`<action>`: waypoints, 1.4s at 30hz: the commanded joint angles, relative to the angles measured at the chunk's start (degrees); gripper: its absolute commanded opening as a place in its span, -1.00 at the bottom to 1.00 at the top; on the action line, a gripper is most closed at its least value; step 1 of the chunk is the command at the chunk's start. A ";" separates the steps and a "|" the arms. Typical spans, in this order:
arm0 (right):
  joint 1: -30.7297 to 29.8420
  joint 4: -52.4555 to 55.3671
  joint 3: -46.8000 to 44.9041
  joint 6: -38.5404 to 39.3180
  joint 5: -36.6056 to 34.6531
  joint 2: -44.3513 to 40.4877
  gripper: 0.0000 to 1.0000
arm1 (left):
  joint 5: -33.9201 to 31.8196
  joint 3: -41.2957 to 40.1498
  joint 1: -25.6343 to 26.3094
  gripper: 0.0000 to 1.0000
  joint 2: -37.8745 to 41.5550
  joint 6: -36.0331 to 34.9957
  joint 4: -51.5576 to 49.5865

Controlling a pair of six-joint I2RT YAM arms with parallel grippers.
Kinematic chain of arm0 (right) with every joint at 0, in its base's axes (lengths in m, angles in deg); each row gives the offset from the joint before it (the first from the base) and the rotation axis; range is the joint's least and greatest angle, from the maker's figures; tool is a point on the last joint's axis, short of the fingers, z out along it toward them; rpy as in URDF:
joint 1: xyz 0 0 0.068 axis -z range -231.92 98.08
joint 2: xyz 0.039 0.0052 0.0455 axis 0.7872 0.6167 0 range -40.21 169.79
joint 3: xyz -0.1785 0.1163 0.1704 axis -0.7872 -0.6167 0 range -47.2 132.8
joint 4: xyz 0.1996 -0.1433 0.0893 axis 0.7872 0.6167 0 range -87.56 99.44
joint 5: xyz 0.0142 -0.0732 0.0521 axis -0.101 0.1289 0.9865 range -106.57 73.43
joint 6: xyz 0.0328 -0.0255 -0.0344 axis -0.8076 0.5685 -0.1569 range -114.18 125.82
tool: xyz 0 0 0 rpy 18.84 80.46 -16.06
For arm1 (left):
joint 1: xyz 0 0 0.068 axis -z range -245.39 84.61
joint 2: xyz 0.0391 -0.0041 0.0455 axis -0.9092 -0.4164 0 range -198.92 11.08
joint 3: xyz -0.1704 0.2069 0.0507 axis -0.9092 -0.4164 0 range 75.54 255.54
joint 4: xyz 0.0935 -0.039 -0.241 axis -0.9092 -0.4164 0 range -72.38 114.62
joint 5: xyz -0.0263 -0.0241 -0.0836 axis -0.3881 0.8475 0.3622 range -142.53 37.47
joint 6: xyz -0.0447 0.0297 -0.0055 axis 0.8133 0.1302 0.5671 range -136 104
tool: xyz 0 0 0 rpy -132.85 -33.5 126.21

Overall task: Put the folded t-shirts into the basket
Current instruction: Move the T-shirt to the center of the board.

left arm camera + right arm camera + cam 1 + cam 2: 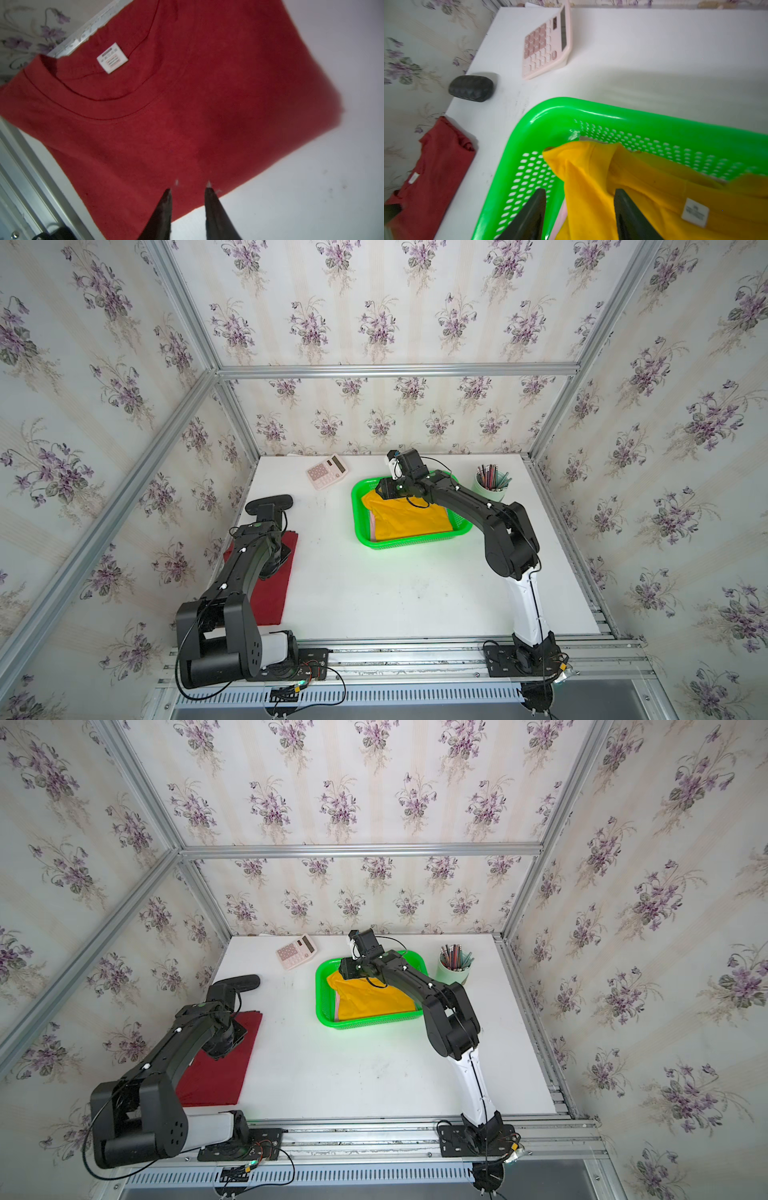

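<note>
step: last shirt pickup. dark red t-shirt flat on surface, well apart from basket; left claw narrow at its edge, pinch unclear. yellow t-shirt in basket, right claw wide over it. next: secure pinch, carry to basket.

High top views and close right wrist share the basket.

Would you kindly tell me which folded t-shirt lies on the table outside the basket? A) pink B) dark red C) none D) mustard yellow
B: the dark red t-shirt lies flat on the table, while the mustard yellow t-shirt sits inside the basket.
</note>
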 commanded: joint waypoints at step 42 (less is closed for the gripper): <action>-6.47 -10.78 -52.48 1.85 10.33 -36.71 -0.06 | 9.80 0.85 35.66 -0.36 2.20 2.95 -13.96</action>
